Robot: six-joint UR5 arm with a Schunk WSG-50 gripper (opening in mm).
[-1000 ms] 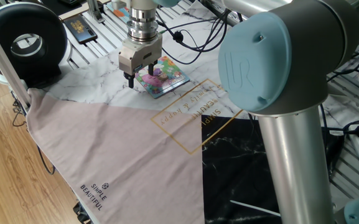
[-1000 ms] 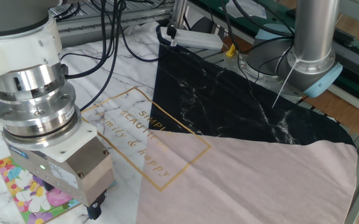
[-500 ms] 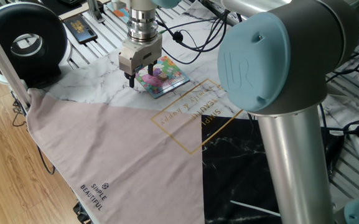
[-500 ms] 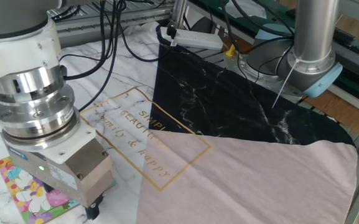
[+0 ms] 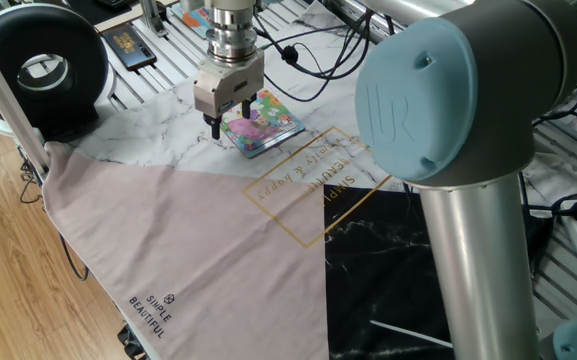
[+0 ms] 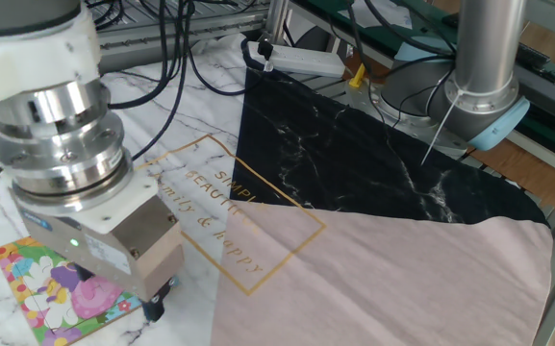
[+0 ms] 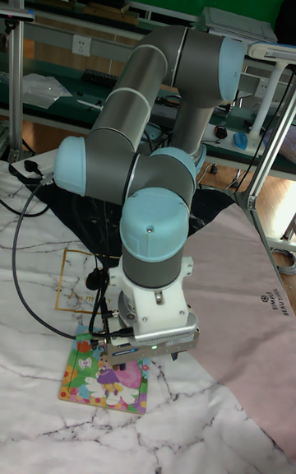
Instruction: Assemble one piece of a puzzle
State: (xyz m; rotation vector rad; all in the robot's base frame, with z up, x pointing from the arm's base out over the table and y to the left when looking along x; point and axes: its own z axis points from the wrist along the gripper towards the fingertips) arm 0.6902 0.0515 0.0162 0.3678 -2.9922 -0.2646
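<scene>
The puzzle (image 5: 264,124) is a small square board with a pink, yellow and green cartoon picture, lying on the marbled white cloth. My gripper (image 5: 226,128) hangs just above the board's near-left corner, its jaws apart and pointing straight down. In the other fixed view the gripper (image 6: 145,308) shows one dark fingertip (image 6: 155,308) beside the puzzle (image 6: 46,288). From the tall fixed view the gripper (image 7: 125,365) hovers over the top edge of the puzzle (image 7: 99,382). I cannot pick out the piece as a separate thing; nothing shows between the fingers.
A pink, black and marbled cloth (image 5: 188,230) with gold lettering covers the table. The arm's big blue-capped joint (image 5: 448,90) blocks the right of one fixed view. A black round device (image 5: 43,65) stands at the back left. Cables (image 6: 176,58) and a power strip (image 6: 301,60) lie at the far edge.
The gripper has risen a little off the puzzle and shifted slightly, uncovering more of the board's picture. The board has not moved.
</scene>
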